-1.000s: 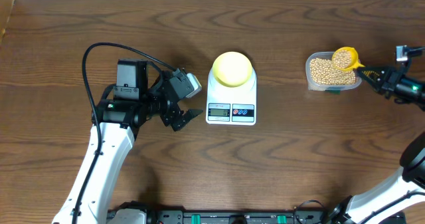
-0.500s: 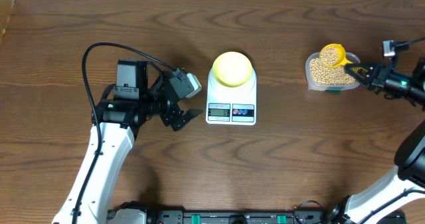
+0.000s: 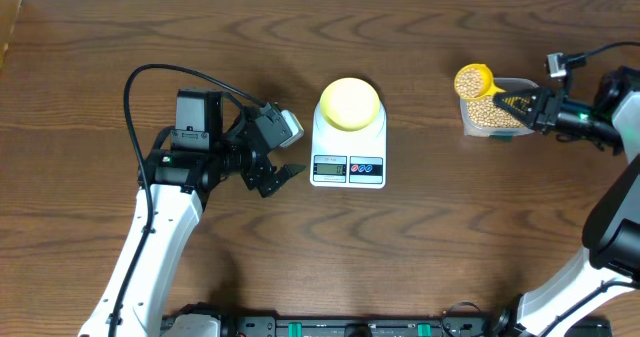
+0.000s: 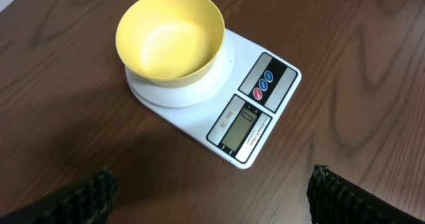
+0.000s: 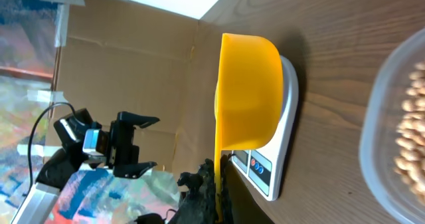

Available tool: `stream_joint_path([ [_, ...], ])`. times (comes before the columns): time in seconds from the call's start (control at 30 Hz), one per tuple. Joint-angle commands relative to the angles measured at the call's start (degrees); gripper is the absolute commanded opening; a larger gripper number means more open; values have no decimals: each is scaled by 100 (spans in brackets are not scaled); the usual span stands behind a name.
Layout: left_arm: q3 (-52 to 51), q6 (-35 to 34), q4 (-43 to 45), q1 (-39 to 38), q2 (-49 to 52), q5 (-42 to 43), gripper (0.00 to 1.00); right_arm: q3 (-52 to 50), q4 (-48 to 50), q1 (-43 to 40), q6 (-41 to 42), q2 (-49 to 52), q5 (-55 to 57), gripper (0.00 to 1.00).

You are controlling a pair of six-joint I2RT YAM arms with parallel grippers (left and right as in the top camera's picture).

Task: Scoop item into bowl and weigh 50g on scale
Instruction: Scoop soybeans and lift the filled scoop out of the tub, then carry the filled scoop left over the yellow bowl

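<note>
A pale yellow bowl [image 3: 349, 103] [image 4: 170, 36] stands empty on the white scale [image 3: 348, 169] [image 4: 255, 117] at mid table. To the right, tan beans [image 3: 492, 115] [image 5: 415, 131] fill a clear container. My right gripper [image 3: 517, 105] [image 5: 218, 187] is shut on the handle of a yellow scoop [image 3: 473, 81] [image 5: 249, 94]. The scoop is heaped with beans and hangs over the container's left rim. The left gripper [image 3: 281, 173] [image 4: 212, 197] is open with nothing in it, just left of the scale's front.
The clear container [image 3: 523, 85] [image 5: 378, 137] sits at the right of the wooden table. The left arm's black cable [image 3: 150, 72] loops over the table's left side. A cardboard wall [image 5: 146, 64] stands beyond the table.
The right gripper has carried the full scoop leftward, from over the container's right part to its left rim. The left arm has not moved.
</note>
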Motion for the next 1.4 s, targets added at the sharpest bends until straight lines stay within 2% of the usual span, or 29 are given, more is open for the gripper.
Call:
stream_joint_path([
  [0.0,173,96,4,20,15,-33,93,-26,20,142,-94,46,-299,1],
  [0.67,173,96,4,20,15,-33,93,-24,186,732,-37,46,-575,1],
  [1.1,173,96,4,20,15,-33,93,-22,1482,1285,1154,46,-678,1],
  [1.37,173,96,4,20,15,-33,93,-22,3060,1840,2697,46,-531,1],
])
